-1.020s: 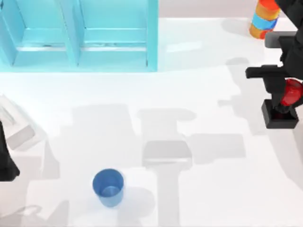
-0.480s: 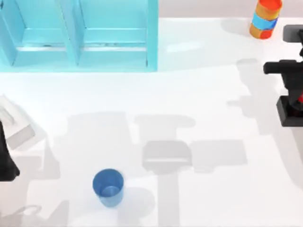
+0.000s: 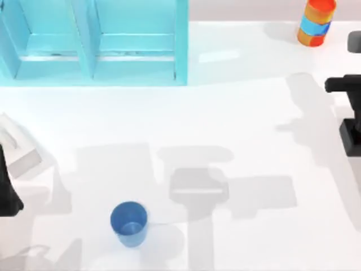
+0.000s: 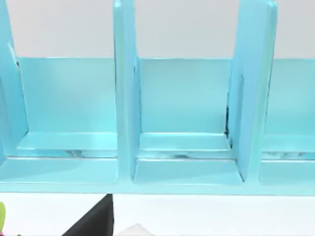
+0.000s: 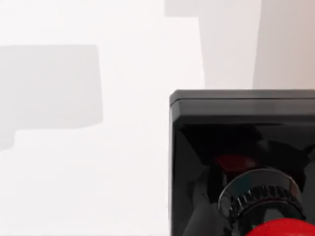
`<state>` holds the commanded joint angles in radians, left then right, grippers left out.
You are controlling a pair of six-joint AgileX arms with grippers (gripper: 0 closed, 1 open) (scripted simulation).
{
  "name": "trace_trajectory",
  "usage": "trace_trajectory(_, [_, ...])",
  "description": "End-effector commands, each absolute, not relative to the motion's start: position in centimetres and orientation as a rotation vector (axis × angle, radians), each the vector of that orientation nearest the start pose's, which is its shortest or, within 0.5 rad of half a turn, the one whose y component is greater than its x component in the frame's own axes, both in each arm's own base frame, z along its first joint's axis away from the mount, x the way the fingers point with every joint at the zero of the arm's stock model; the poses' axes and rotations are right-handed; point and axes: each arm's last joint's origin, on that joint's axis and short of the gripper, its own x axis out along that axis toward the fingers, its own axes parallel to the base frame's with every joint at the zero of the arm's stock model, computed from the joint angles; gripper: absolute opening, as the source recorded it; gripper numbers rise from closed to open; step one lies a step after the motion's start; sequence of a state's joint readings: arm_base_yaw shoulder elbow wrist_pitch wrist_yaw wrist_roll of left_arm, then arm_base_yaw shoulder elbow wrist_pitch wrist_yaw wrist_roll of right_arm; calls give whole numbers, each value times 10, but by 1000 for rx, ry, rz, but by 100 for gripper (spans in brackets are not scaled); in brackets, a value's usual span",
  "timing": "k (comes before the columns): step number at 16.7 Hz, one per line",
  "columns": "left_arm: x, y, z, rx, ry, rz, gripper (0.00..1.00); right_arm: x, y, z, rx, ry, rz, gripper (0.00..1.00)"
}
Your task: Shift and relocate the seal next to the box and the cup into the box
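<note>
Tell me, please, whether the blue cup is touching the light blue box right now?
Apart. The top view shows the cup standing alone near the table's front, with a wide stretch of bare white table between it and the box at the back.

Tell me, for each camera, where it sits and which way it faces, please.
Top view: above the table, looking down at the cup, box and striped cylinder; both arms show at the side edges.
Left wrist view: on the left arm, facing the box's open compartments.
Right wrist view: on the right arm, looking down the seal to the table.
Shared: top and left wrist views both show the box.
</note>
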<state>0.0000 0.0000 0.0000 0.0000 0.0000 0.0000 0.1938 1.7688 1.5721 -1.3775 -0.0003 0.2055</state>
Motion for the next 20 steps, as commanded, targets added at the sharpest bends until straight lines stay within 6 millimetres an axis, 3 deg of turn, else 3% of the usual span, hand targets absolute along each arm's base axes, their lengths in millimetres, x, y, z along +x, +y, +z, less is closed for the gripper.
trace_trajectory(8, [106, -1, 160, 0, 0, 0, 100, 322, 66, 211, 9, 1574, -9, 0])
trace_trajectory(13, [106, -1, 160, 0, 0, 0, 100, 321, 66, 207, 9, 1575, -9, 0])
trace_trajectory(20, [106, -1, 160, 0, 0, 0, 100, 321, 66, 207, 9, 1575, -9, 53])
